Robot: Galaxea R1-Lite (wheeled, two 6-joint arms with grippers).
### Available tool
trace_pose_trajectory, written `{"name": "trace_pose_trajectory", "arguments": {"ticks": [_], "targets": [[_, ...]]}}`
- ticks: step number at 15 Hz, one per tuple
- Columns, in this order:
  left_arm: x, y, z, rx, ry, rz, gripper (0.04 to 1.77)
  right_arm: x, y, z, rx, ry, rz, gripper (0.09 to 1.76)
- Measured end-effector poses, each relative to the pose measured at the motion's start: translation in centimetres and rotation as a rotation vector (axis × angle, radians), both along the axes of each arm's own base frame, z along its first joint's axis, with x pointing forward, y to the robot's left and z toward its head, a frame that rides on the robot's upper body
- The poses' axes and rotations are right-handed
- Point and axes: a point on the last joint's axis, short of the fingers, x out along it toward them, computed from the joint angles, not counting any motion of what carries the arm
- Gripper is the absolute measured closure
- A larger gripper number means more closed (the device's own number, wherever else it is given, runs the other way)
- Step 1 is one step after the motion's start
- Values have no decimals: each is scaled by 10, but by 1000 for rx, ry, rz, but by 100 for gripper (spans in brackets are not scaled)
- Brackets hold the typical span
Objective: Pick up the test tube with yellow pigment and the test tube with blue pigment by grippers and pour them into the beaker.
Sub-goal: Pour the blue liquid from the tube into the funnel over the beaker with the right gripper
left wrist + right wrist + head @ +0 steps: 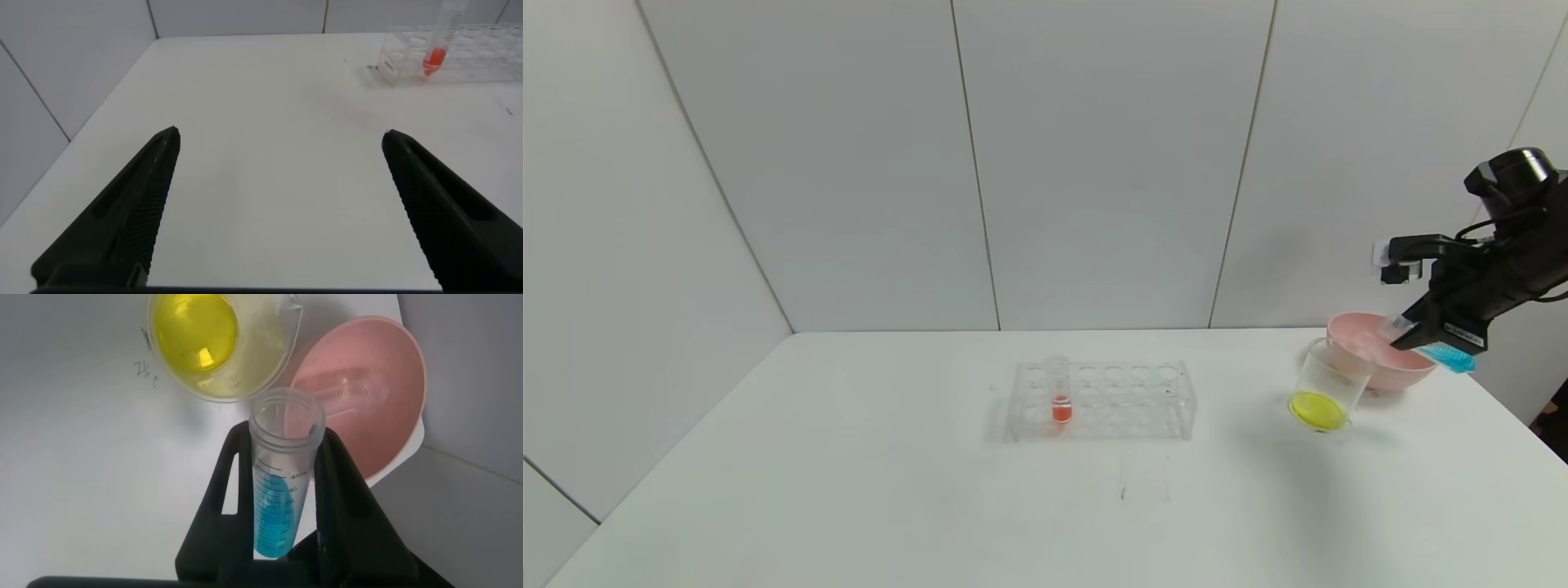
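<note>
My right gripper [1401, 333] is shut on the test tube with blue pigment [1450, 357] and holds it tilted above the pink bowl [1409, 371], with its open mouth towards the beaker [1327, 384]. In the right wrist view the blue tube [282, 498] sits between my fingers [347, 490], and its mouth is close to the beaker [261, 359]. The beaker holds yellow liquid [1316, 411] at its bottom. No tube with yellow liquid is in view. My left gripper [280, 135] is open and empty, low over the table's left side.
A clear many-holed rack [1103, 400] stands mid-table with a tube of red-orange liquid [1060, 396] in it. It also shows in the left wrist view [474, 53]. The pink bowl [384, 392] holds what looks like an empty clear tube. The table's right edge is near.
</note>
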Motion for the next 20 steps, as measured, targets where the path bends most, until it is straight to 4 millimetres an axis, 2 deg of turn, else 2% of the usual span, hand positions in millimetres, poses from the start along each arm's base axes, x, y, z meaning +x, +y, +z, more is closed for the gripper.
{"name": "trace_pose_trajectory", "arguments": {"ticks": [12,20], "targets": [[0,0,0,0,0,-1,5,7,30,-6,-208,26,23,136],[0,0,0,0,0,0,5,20,47,-15,-270,-5,46,136]]}}
